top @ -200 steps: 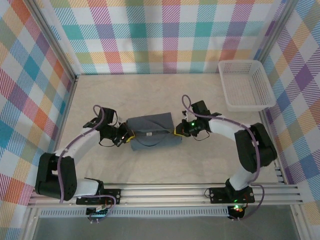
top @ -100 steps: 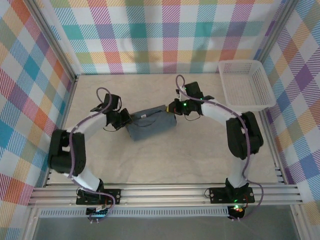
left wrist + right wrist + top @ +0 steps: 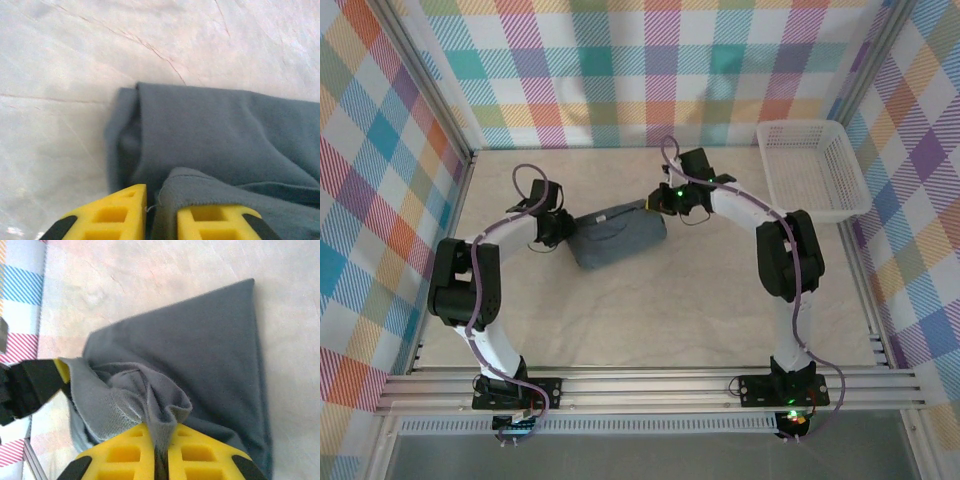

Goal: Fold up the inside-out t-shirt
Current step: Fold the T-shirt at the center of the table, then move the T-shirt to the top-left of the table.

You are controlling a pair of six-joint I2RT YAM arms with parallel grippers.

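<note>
The inside-out t-shirt lies as a small slate-blue bundle on the table, tilted, toward the back. My left gripper is at its left end. In the left wrist view the yellow jaws stand slightly apart, and a hemmed edge of the t-shirt drapes over the right finger and hangs loosely into the gap. My right gripper is at the bundle's upper right corner. In the right wrist view its jaws pinch a bunched fold of the t-shirt.
A white mesh basket stands at the back right against the checked wall. Checked walls close off the table on the left, back and right. Bare beige table stretches from the bundle to the near rail.
Both grippers have carried the bundle away from the arm bases toward the back of the table, and it now lies tilted. The left jaws have parted a little.
</note>
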